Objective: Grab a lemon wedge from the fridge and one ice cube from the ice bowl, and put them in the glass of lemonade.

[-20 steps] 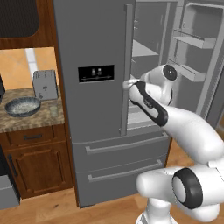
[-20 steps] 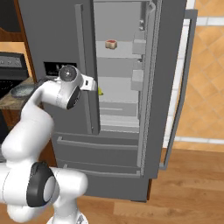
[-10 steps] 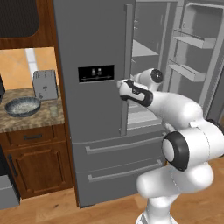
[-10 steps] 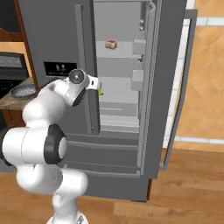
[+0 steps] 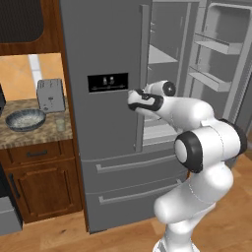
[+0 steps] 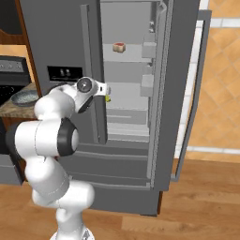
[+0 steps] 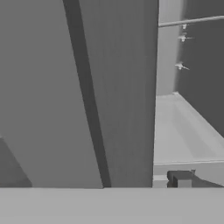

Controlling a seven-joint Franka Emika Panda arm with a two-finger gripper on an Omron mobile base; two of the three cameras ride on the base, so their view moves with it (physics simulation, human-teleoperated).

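The end effector is held wide open with nothing between its fingers, parked right at the free edge of the fridge's closed left door, probably so it can pull that door open. A small yellow-green bit that is likely the lemon wedge can be made out in the right base view, on a middle shelf just beside the hand; it's hidden by the arm in the left base view. That same view also gives a small brownish item on an upper shelf, too tiny to be named. The right door is swung fully out, presumably to leave room for the reach, and its empty bins are seen best from the left side. In the hand view, the door edge with its dark handle bar is shown up close, plus a bare shelf to the right, so the camera is judged to be aimed past the wedge for now. Over on the bench, caught properly by the left base view, the ice bowl sits in front of the toaster, with the glass of lemonade just beside the bowl, all well apart from the arm.
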